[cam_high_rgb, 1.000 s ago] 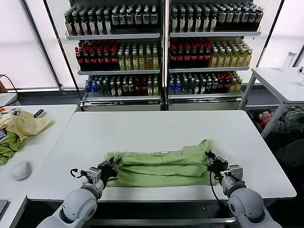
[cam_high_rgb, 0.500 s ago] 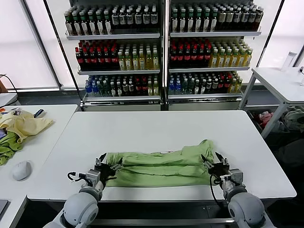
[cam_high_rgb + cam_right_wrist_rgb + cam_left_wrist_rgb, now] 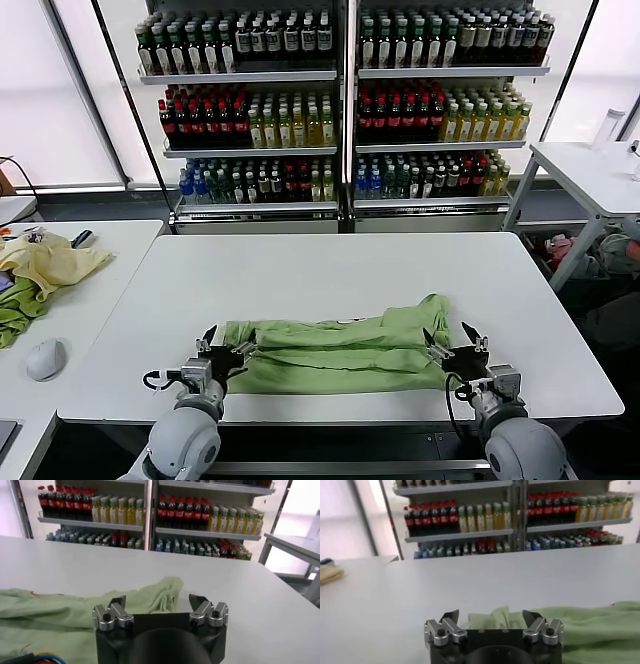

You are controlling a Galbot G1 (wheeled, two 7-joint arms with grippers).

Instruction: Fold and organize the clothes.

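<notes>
Near edge of the white table (image 3: 330, 270): my left gripper (image 3: 222, 340) sits low at the front, fingers spread wide apart, nothing between them. It lies at the left end of the light green polo shirt (image 3: 340, 352), tips just at the cloth's edge; contact hard to judge. In my left wrist view the gripper (image 3: 491, 618) shows both fingers splayed with green cloth (image 3: 580, 627) beyond the gap.

My right gripper (image 3: 455, 339) mirrors it at the shirt's right end, fingers equally wide apart and holding nothing. Right wrist view: gripper (image 3: 158, 602), a rumpled sleeve of the shirt (image 3: 75, 612) just ahead.

The shirt lies folded into a long band across the front of the table, one sleeve bunched upward at its right end.

Off to my left, a side table (image 3: 70, 300) carries a pale yellow garment (image 3: 50, 262), a darker green cloth (image 3: 18, 308) and a computer mouse (image 3: 46, 358).

Far back: shelves of bottled drinks (image 3: 340, 100)
</notes>
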